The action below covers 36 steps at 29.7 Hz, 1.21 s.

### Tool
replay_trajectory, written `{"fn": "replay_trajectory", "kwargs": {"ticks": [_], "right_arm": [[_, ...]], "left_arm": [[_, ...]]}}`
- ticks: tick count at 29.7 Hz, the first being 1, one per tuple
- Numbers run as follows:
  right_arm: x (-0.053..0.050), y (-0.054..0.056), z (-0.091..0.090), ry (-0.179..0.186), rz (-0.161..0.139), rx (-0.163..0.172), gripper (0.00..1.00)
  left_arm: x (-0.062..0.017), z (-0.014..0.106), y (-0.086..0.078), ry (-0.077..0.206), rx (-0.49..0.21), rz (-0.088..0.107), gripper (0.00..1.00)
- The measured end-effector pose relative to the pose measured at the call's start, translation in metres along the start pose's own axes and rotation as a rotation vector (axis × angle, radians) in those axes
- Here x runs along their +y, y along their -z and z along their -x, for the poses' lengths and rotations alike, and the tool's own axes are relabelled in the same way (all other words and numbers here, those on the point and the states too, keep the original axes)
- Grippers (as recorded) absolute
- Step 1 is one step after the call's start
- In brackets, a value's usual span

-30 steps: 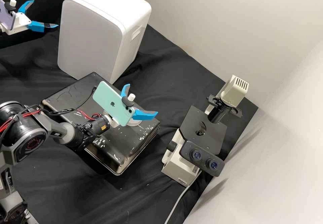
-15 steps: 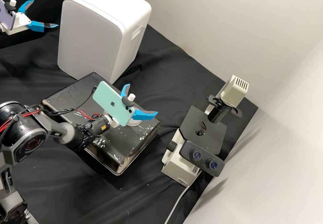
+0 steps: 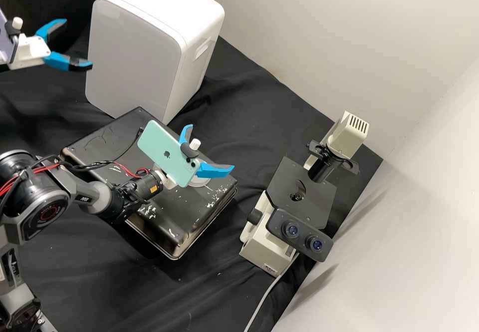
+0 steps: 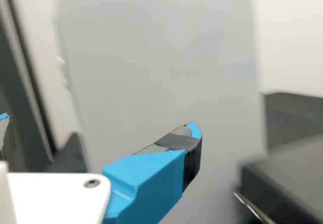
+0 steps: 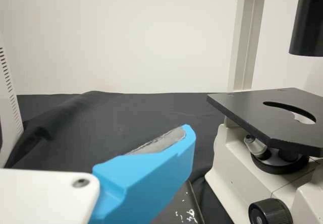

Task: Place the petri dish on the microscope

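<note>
I judge this is the pick-up step: my right gripper hovers, fingers spread, over the dark tray, where a pale round thing just under it seems to be the petri dish. Next I must lower, pinch it, and carry it level to the microscope. The left gripper, also spread, hangs beside the closed white box.

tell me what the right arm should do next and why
Probably lower the right gripper onto what looks like the petri dish on the dark tray. Its fingers are open and hold nothing, it hovers just above the tray, and the dish is not yet on the microscope.
</note>
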Motion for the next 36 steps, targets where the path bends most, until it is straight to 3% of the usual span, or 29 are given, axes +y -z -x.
{"fn": "replay_trajectory", "kwargs": {"ticks": [2,6,10,14,20,23,26,30,36], "right_arm": [[0.0,0.0,0.0,0.0,0.0,0.0,1.0],[0.0,0.0,0.0,0.0,0.0,0.0,1.0],[0.0,0.0,0.0,0.0,0.0,0.0,1.0],[0.0,0.0,0.0,0.0,0.0,0.0,1.0],[0.0,0.0,0.0,0.0,0.0,0.0,1.0],[0.0,0.0,0.0,0.0,0.0,0.0,1.0],[0.0,0.0,0.0,0.0,0.0,0.0,1.0],[0.0,0.0,0.0,0.0,0.0,0.0,1.0],[0.0,0.0,0.0,0.0,0.0,0.0,1.0]], "left_arm": [[-0.0095,0.012,-0.008,0.026,-0.033,0.0,1.0],[-0.0238,0.035,-0.026,0.035,-0.128,-0.003,1.0],[-0.034,0.055,-0.043,0.057,-0.233,-0.008,1.0],[-0.0415,0.077,-0.057,0.096,-0.324,-0.013,1.0],[-0.0471,0.094,-0.069,0.127,-0.411,-0.014,1.0],[-0.0456,0.099,-0.076,0.116,-0.452,-0.022,1.0],[-0.0445,0.102,-0.082,0.107,-0.483,-0.018,1.0],[-0.0452,0.106,-0.089,0.113,-0.511,-0.004,1.0],[-0.0456,0.108,-0.093,0.116,-0.545,-0.008,1.0]]}}
